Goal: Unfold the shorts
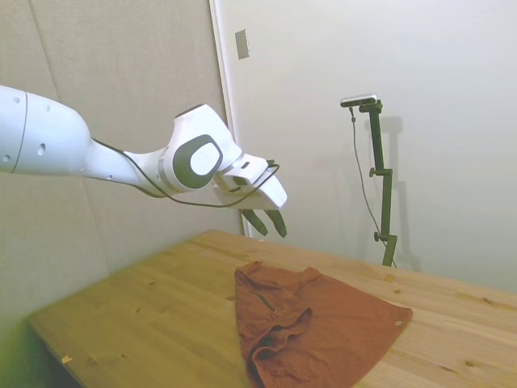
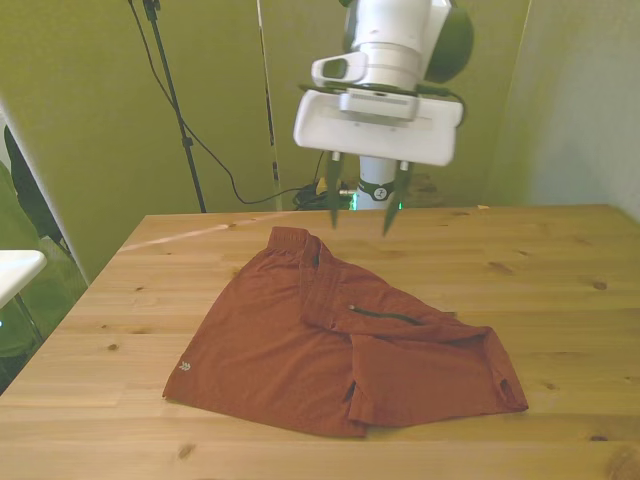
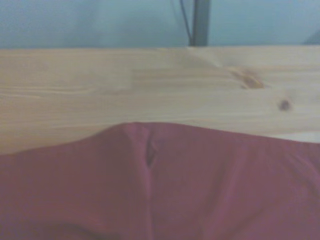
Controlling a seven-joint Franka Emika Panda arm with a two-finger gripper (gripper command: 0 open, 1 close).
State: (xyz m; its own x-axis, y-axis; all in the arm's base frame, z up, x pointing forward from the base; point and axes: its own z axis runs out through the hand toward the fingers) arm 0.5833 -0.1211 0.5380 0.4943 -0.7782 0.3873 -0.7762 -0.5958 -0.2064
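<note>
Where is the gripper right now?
In the front view the gripper hangs open in the air above the far corner of the shorts, touching nothing.

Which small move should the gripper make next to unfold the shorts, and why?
Probably lower toward a folded layer. The gripper hangs open above the table, holding nothing, near the far corner of the shorts, which lie with one part folded over on the front view's right.
</note>
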